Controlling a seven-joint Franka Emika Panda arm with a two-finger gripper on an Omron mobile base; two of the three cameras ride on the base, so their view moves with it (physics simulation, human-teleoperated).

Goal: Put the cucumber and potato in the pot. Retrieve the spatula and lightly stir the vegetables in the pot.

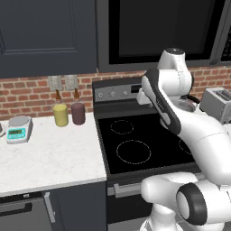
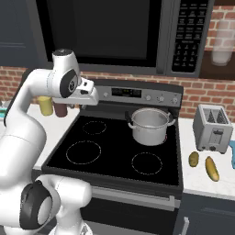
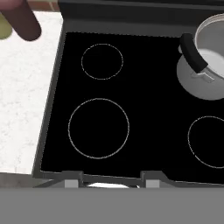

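In the left base view, the white arm rose from the lower right and bent over the black cooktop. On the white tabletop left of the stove, a small kitchen scale sat near the left edge, and a yellow cup and a dark maroon cup stood side by side at the back edge by the brick wall. A silver toaster stood at the far right.

In the right base view, the steel pot stood on the back right burner, apparently holding nothing. On the tabletop right of the stove, the two vegetables lay side by side, apart from the pot: the rounder potato and the longer cucumber, both in front of the toaster.

In the hand view, the camera looked down at the cooktop, with the pot at the upper right corner. Whether the gripper was open or closed could not be told.
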